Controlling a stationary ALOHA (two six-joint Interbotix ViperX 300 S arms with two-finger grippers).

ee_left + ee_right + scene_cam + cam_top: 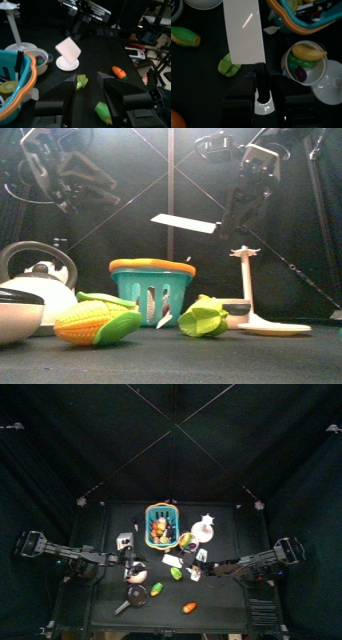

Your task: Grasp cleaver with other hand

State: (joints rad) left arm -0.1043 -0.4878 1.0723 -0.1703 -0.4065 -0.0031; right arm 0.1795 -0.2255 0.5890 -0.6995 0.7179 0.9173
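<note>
I see a plain white flat cleaver blade [242,31] with a black handle [262,80]. My view shows a teal plastic basket [150,291] with an orange rim, a yellow toy corn cob [88,322] in green husk, a light green leafy toy vegetable [205,318], a white stand [246,288], an orange toy fruit [119,72] and a black table [204,70].

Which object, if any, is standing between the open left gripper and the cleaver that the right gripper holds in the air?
Nothing visible does. The cleaver hangs above the table, gripped by the right gripper, and the left wrist view shows only open space between it and the left gripper.
</note>
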